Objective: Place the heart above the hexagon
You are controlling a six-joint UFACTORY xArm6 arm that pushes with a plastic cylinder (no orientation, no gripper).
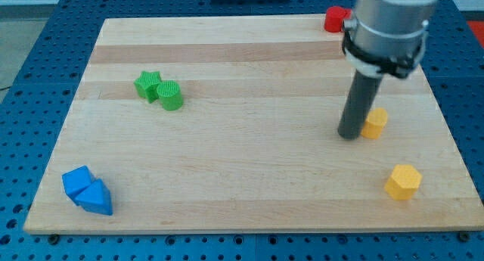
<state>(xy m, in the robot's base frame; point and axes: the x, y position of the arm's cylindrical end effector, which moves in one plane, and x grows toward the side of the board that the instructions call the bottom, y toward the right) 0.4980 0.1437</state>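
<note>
My tip [349, 135] touches the left side of the yellow heart [374, 122]; its pointing direction is unclear. Yellow hexagon [402, 181] sits nearer, right. No claw shows.

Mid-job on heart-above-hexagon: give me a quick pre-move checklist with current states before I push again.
1. My tip on the board, visible: ok.
2. Tip against the yellow heart, on its view-left side: ok, though actual contact cannot be told.
3. Yellow hexagon located, toward the view's bottom right: ok.
4. Heart already above hexagon: roughly, but it sits to the view's left of the hexagon; not ok yet.
5. Path between heart and hexagon free of other blocks: ok.
6. Red block at the top edge, partly hidden by the arm; shape cannot tell.
</note>
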